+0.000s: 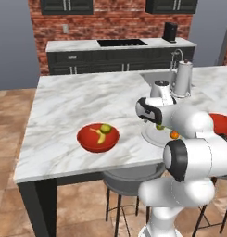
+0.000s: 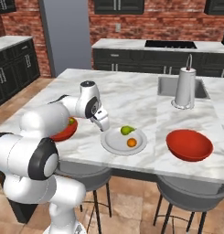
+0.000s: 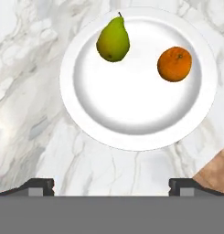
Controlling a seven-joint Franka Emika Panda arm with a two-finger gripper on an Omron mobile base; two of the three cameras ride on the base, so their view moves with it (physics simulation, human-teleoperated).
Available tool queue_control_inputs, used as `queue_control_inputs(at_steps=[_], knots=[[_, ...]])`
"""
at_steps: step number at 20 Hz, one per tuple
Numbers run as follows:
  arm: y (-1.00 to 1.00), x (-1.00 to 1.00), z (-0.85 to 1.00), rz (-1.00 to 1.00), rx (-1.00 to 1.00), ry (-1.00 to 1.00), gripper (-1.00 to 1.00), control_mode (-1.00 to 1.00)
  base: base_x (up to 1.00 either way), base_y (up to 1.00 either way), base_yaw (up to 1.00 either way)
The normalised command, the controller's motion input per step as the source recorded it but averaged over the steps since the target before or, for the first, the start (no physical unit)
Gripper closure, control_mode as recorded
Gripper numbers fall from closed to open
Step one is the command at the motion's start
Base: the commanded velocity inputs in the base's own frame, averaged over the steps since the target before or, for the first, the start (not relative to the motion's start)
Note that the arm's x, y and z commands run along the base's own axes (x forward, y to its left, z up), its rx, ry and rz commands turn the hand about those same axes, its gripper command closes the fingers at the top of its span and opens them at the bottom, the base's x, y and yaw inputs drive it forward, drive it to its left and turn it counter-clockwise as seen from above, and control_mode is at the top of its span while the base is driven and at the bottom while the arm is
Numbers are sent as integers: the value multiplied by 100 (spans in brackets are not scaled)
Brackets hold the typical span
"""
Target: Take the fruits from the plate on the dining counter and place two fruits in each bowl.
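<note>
Fruits: pear [image 3: 113,40] and orange [image 3: 174,64] on the plate [image 3: 136,128] | banana [image 1: 100,137] and green fruit [image 1: 105,127] in bowl [image 1: 87,141] left of plate | second bowl [image 2: 189,145] right of plate | gripper [image 3: 111,185] above plate's left edge, jaws spread wide, holding nothing

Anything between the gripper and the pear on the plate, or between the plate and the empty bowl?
Nothing visible. The open gripper hangs above the plate with the pear unobstructed; only bare counter separates it from the empty bowl.
</note>
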Motion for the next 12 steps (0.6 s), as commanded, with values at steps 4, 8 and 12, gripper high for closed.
queue_control_inputs(at_steps=[4,8,12], knots=[[0,0,0,0,0,0,-100,100,10,-92,2],[0,0,0,0,0,0,-100,100,16,-82,5],[0,11,-1,0,0,5,-100,-100,28,-20,1]])
